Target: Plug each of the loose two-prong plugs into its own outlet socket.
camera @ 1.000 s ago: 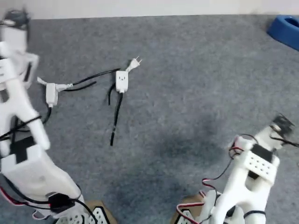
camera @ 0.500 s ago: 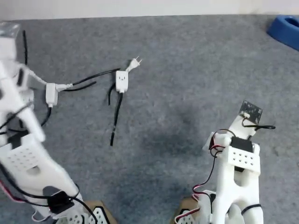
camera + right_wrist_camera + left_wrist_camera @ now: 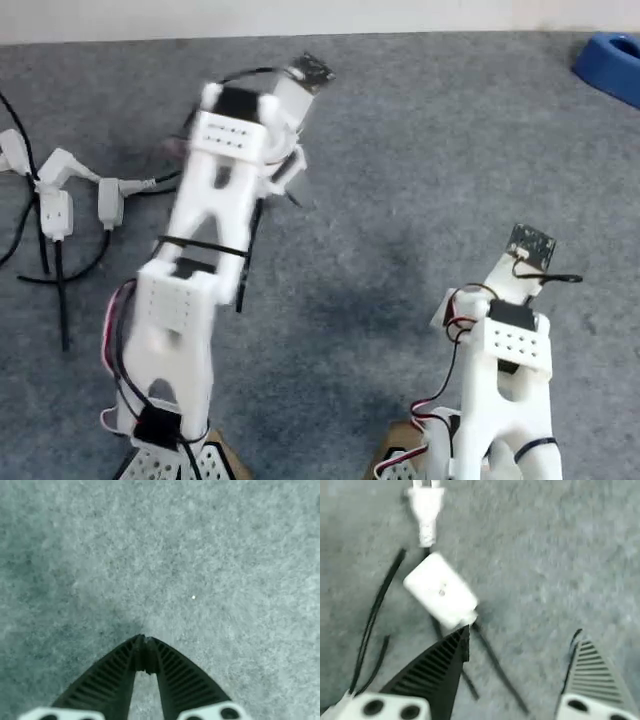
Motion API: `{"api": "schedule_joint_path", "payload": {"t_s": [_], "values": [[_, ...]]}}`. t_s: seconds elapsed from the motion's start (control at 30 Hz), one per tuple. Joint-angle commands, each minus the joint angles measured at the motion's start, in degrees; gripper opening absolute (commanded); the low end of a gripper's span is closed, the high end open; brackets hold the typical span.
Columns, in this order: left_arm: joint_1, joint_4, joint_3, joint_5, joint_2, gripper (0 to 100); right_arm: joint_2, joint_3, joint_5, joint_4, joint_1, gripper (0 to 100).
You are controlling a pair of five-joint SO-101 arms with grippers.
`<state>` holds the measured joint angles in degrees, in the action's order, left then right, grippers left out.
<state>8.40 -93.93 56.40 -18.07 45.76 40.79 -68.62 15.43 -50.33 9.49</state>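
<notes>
My left jaws hang open over the white rectangular outlet socket [image 3: 440,590], toward the grey bench's [image 3: 420,130] far edge, I think to grip it. The white two-prong plug [image 3: 426,502] lies just beside it (not inserted). The right jaws are closed and empty.

Grey, carpet-like counter [image 3: 420,150]; lying on it at left, 2 white sockets [image 3: 55,212] with black cords [image 3: 62,300]; blue tub [image 3: 612,62] at far corner.

Soft, even light from above on a grey tabletop [image 3: 430,140].
Diffuse shadows pool mid-tabletop and just ahead of the right gripper [image 3: 145,645]; the white outlet socket [image 3: 440,590] shows bright against it.
</notes>
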Motion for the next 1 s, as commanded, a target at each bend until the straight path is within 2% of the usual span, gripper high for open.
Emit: {"api": "schedule_joint_path", "payload": {"t_s": [0.0,0.07,0.1,0.2,0.43,0.57,0.8,0.97], "values": [[0.57,-0.26,11.38,3.25,4.88,32,1.19,-0.75,-0.62,2.86,0.66,1.0],[0.04,-2.73,14.55,3.25,7.08,32,0.92,-0.66,-0.97,2.77,2.07,1.0],[-0.13,-3.69,15.60,3.34,8.04,32,0.92,-0.57,-3.43,2.68,2.86,1.6],[-0.66,-4.84,16.40,3.43,9.89,32,0.84,-0.57,-17.14,2.51,2.86,9.3],[-0.22,-4.48,16.22,3.43,10.77,32,0.92,1.45,-13.19,-4.26,1.98,11.2],[-0.22,-4.48,16.22,3.43,10.77,32,1.10,1.45,-13.45,-4.26,1.98,11.2],[-0.48,-3.34,16.66,3.34,15.25,32,0.84,0.84,-13.54,-0.57,9.27,11.2],[-0.22,-1.67,16.66,3.16,17.19,32,0.84,-2.15,-14.68,1.63,10.15,11.2]]}}
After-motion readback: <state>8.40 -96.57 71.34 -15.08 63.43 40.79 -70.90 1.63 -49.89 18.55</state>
